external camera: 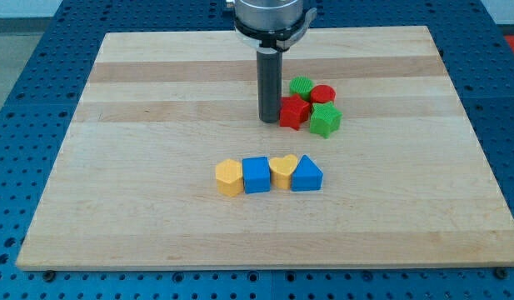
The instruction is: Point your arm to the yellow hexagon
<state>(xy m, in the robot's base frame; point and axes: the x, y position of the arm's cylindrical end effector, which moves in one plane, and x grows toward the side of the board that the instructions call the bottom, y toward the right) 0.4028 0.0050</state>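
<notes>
One yellow hexagon (pixel 228 177) well below-left of tool (pixel 268 122).

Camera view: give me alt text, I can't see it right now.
My tip rests beside the red star in a red and green cluster, well above the yellow hexagon. The hexagon starts a row with a blue cube, yellow heart and blue triangle.

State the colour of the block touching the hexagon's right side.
Blue: the cube beside the yellow hexagon, in the camera view.
</notes>
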